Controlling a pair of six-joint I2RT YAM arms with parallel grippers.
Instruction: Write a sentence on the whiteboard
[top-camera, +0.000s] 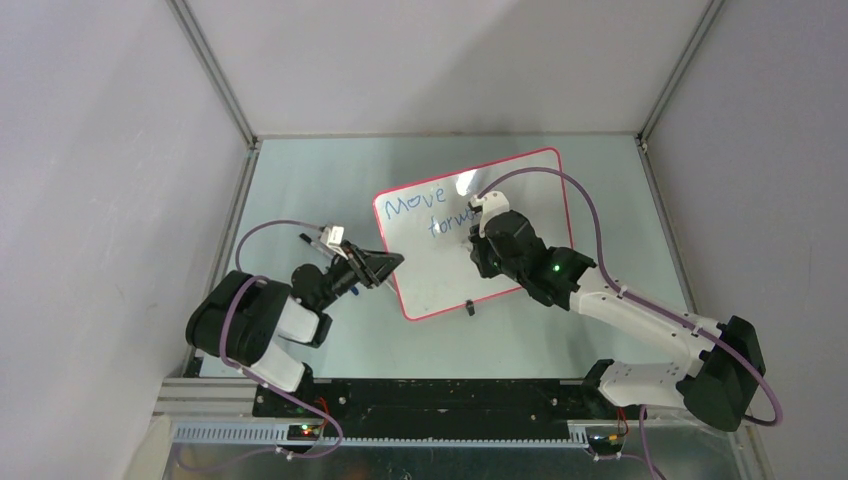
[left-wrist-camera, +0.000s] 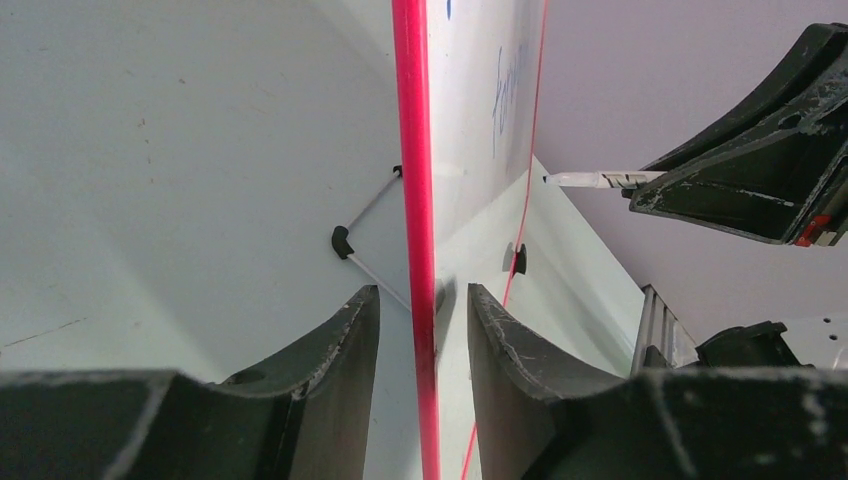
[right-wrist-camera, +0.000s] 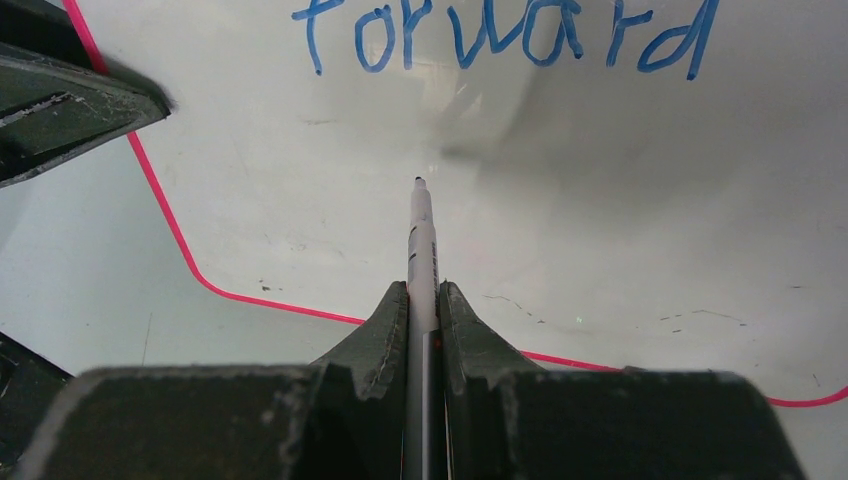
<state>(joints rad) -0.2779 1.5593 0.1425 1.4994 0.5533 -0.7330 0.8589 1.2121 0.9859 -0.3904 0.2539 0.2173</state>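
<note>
Grey walls (top-camera: 100, 150) close in a pale green worktop (top-camera: 300, 180), and the whiteboard (top-camera: 430, 275) lies at its middle, turned at a slant, its red-pink frame running all round.

From above, my right arm covers much of the board. Of the sentence (top-camera: 415, 203) only "Move" and the start of a second word can be read there; the rest is behind the arm. My right wrist view shows that second word as "forward" (right-wrist-camera: 510, 35), though the picture's upper edge cuts off the tops of its letters.

My right gripper (right-wrist-camera: 424, 295) is pressed together on a marker (right-wrist-camera: 421, 240), which points at the bare white just below "forward". I cannot tell whether the tip touches the board or stands just off it.

My left gripper (left-wrist-camera: 423, 300) is at the board's near left edge. Its jaws are spread and stand one on each side of the red frame, with a gap showing on both sides, so nothing is pinched. From that wrist the board is seen almost edge-on and the writing is squeezed thin and hard to read. A black clip foot (left-wrist-camera: 342, 243) sits on the board's edge just beyond the fingers.
</note>
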